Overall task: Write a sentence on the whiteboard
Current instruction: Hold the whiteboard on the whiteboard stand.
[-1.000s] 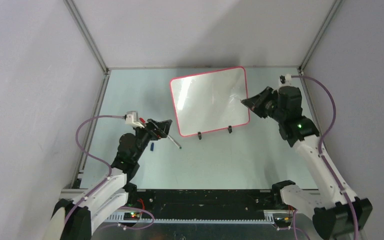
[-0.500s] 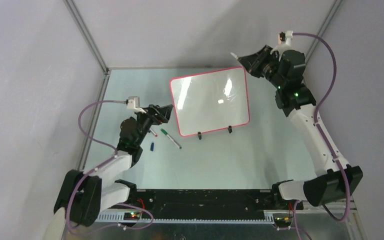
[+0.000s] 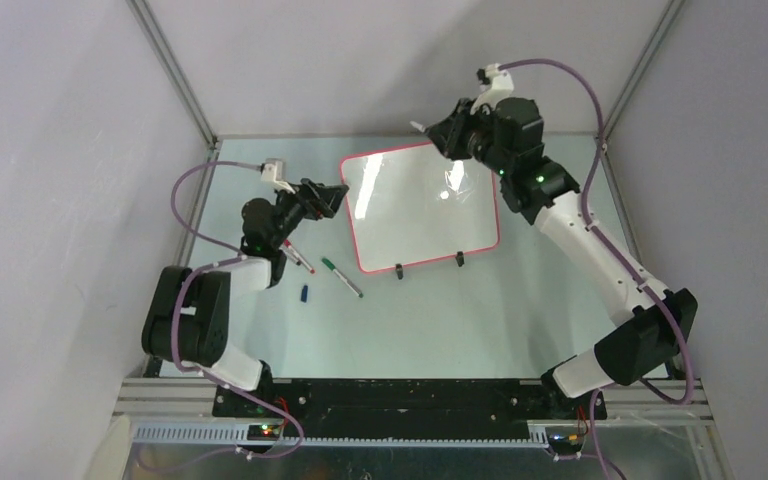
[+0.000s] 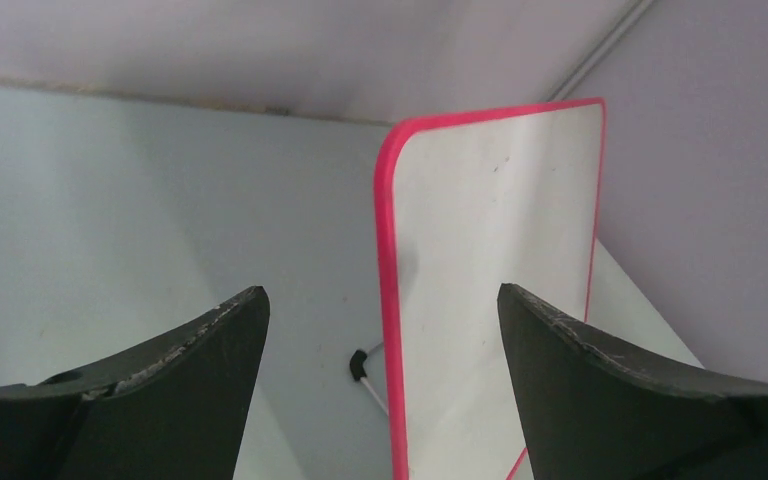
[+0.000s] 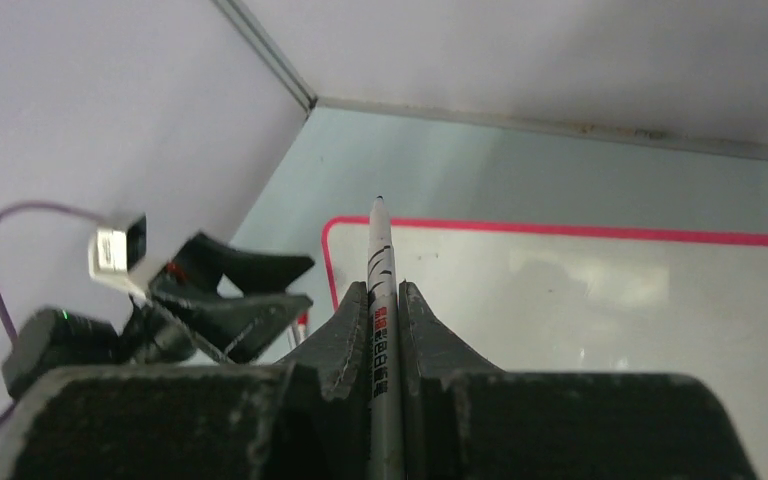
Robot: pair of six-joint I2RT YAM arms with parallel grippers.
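The whiteboard (image 3: 415, 210) with its thin red frame stands tilted on two black feet at the table's far middle. Its face is blank; no sentence shows. It also shows in the left wrist view (image 4: 495, 290) and the right wrist view (image 5: 600, 300). My right gripper (image 3: 440, 130) is above the board's top edge, shut on a white marker (image 5: 380, 280) whose uncapped tip points toward the board's top left corner. My left gripper (image 3: 332, 197) is open and empty just left of the board's left edge, its jaws straddling that edge in the left wrist view (image 4: 382, 310).
Three loose markers lie left of the board: a red-and-white one (image 3: 298, 257), a white one with a dark end beside it, and a green-capped one (image 3: 342, 278). A small blue cap (image 3: 304, 293) lies near them. Metal frame posts and grey walls enclose the table on three sides.
My right arm has swung up and left, from the board's right side to above its top edge. My left gripper has risen and moved away from the markers toward the board's left edge.
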